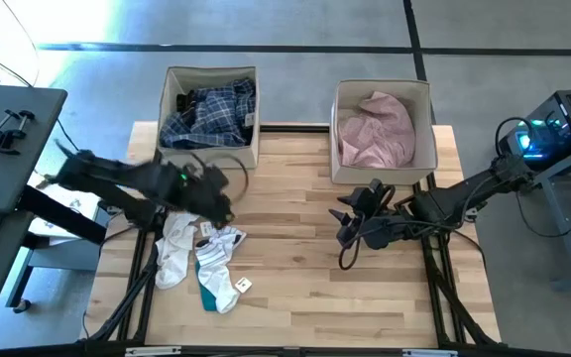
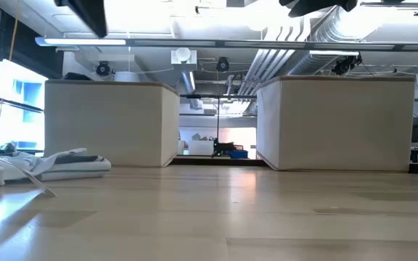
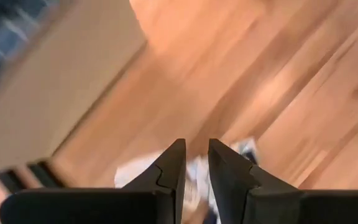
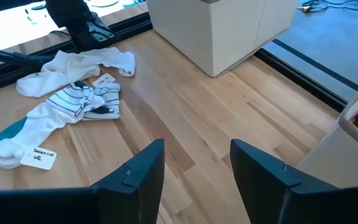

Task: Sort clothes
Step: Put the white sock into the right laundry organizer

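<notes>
We see the left gripper (image 1: 216,203), left of centre in the high view, fingers nearly together over the white and teal socks (image 1: 201,260) (whether it grips cloth we cannot tell), presumably for sorting; the right gripper (image 1: 348,223) waits part open above the bench (image 1: 295,288).

smooth wood table (image 1: 305,288) — soft cloth socks (image 1: 206,256)

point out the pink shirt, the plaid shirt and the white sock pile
pale pink shirt (image 1: 376,130): high view, middle of the bunched cloth in the right box
blue-white plaid shirt (image 1: 209,110): high view, checked folds in the left box
white socks (image 4: 73,102): right wrist view, striped part of the pile
</notes>
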Controlling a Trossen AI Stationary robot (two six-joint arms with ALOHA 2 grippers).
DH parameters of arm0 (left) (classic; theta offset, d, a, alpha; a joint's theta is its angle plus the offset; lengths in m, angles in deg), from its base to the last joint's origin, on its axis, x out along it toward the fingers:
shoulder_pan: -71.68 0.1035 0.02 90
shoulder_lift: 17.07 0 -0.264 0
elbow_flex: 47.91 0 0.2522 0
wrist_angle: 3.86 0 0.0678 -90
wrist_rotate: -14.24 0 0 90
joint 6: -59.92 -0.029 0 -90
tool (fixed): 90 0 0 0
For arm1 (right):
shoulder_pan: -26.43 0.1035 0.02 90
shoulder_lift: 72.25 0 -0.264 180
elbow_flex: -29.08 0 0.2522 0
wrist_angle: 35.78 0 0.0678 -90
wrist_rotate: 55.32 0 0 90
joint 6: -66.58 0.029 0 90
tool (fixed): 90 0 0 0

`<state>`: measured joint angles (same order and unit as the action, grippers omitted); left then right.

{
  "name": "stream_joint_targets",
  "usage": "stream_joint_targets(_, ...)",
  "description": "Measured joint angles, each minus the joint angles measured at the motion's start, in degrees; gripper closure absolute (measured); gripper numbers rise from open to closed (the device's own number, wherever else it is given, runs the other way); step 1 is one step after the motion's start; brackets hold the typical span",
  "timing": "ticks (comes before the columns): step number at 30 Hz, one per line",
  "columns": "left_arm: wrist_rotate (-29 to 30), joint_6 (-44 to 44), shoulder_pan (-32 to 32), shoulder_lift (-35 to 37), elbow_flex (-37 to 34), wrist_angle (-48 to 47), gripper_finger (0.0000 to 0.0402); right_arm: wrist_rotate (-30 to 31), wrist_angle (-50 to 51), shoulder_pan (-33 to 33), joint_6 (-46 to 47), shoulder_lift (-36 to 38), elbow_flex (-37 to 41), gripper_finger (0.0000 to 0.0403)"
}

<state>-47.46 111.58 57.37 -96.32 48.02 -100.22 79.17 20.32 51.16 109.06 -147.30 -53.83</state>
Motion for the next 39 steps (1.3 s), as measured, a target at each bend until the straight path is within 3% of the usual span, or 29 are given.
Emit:
stream_joint_targets(6,-1.6,9.3,-4.6,-9.3,0.0,-4.9,0.0346,0.0,-0.1,0.0,0.0,0.0,0.0,0.0231)
stream_joint_targets(11,-7.6,12.0,-3.8,-14.0,0.0,-3.6,0.034,0.0,0.1,0.0,-0.1,0.0,0.0,0.0231)
stream_joint_targets(18,-9.8,12.3,0.4,-15.1,-0.9,-2.9,0.0282,-0.9,0.4,0.3,0.0,0.0,0.0,0.0231)
stream_joint_targets(26,-16.6,14.3,4.5,-11.6,-18.5,7.0,0.0219,-2.3,4.8,2.8,2.6,0.0,0.0,0.0231)
stream_joint_targets(34,-16.6,12.8,12.4,-11.4,-29.4,8.7,0.0213,-1.5,5.2,3.5,2.5,0.0,0.0,0.0231)
stream_joint_targets(39,-19.1,5.7,16.7,-11.4,-33.4,18.4,0.0214,-1.5,5.7,3.5,2.5,0.0,0.0,0.0231)
